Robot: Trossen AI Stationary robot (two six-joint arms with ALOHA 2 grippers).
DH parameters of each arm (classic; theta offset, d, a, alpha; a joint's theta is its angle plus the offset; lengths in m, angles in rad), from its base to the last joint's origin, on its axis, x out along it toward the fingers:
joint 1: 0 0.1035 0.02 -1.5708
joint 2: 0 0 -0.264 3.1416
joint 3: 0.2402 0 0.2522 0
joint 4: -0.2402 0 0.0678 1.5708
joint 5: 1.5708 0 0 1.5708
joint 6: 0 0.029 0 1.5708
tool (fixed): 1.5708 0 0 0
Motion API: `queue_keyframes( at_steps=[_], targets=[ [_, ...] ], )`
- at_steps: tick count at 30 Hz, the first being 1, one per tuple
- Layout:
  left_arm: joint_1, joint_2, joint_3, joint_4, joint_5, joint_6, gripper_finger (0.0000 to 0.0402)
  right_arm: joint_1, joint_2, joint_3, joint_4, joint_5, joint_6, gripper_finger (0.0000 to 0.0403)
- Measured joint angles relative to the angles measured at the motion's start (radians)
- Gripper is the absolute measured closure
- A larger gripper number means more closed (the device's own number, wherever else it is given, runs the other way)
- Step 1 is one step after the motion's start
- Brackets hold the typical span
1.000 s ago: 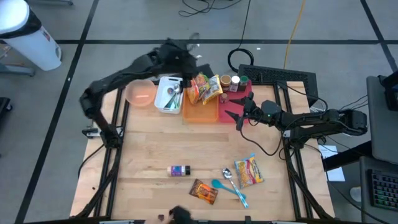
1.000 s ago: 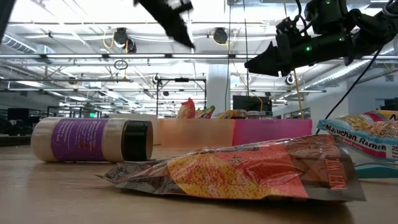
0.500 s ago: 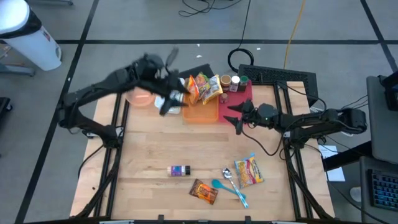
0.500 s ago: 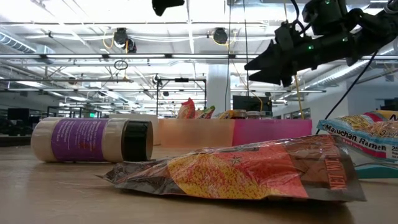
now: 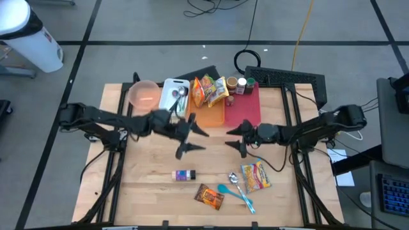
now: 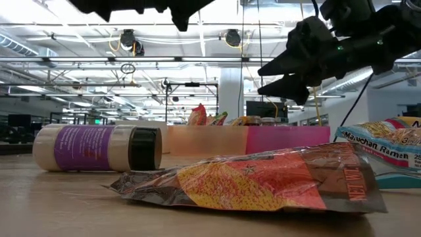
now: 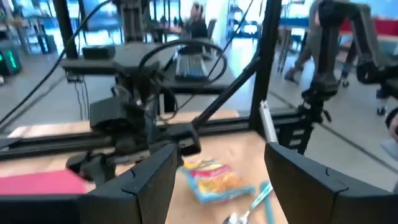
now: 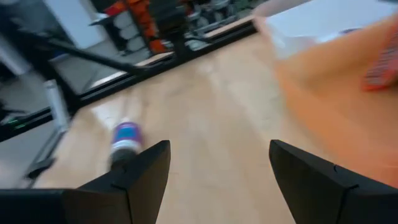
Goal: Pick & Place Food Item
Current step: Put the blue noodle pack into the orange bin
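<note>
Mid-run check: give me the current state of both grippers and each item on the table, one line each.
left gripper: open, empty, above mid-table
right gripper: open, empty, beside the pink tray
purple-label bottle: lying on its side
ramen packet: flat on the table
orange snack packet: flat, near the front edge
blue spoon: lying on the table
orange tray: holds snack bags
pink tray: jars at its far end

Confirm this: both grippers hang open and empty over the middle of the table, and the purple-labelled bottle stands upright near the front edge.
One slip: the purple-labelled bottle lies on its side, as the low view shows. The rest holds: the left gripper and right gripper hang open and empty over the table.
</note>
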State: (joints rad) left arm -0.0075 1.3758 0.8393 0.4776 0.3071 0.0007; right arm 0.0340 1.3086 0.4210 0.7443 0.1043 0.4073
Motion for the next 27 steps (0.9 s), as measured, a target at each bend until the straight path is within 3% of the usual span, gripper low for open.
queue_keyframes(
  at_steps=[4, 12, 17, 22, 27],
  targets=[
    [-0.098, 0.014, -0.085, 0.143, -0.062, -0.046, 0.0149, 0.070, 0.098, 0.000, 0.145, 0.000, 0.001, 0.0138],
    [-0.274, 0.031, -0.111, 0.165, -0.102, -0.093, 0.0149, 0.113, 0.244, 0.001, 0.469, -0.001, -0.034, 0.0138],
    [-0.366, 0.051, -0.110, 0.223, -0.226, -0.089, 0.0149, 0.147, 0.210, 0.014, 0.469, -0.001, -0.082, 0.0143],
    [-0.436, 0.096, -0.110, 0.262, -0.356, -0.116, 0.0149, 0.262, 0.138, 0.014, 0.381, 0.019, -0.121, 0.0153],
    [-0.466, 0.137, -0.110, 0.351, -0.413, -0.105, 0.0149, 0.428, 0.054, 0.014, 0.140, 0.217, -0.128, 0.0165]
  ],
)
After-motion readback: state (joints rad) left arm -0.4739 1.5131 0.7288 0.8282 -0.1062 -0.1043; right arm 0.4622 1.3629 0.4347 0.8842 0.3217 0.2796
